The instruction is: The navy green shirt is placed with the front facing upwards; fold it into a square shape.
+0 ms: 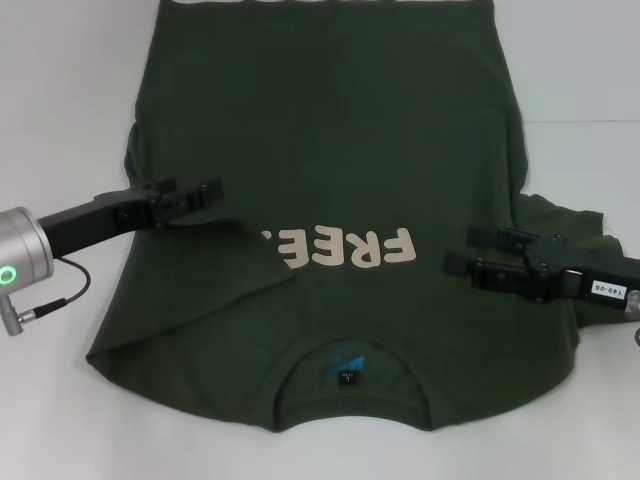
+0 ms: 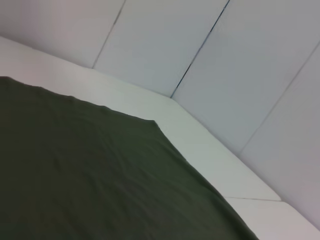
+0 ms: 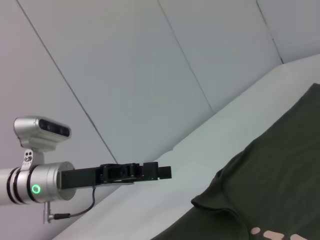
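White table (image 1: 60, 100) and pale wall panels all round. My left gripper (image 1: 205, 192) hovers over the folded-in left sleeve, fingers parted, gripping nothing. My right gripper (image 1: 470, 255) hovers likewise, fingers apart, its unfolded sleeve just outboard and behind. The navy green shirt (image 1: 330, 130) lies beneath and between both, long axis running away from me, collar nearest. I judge the right arm nearer the next fold; bare table lies beyond each side.
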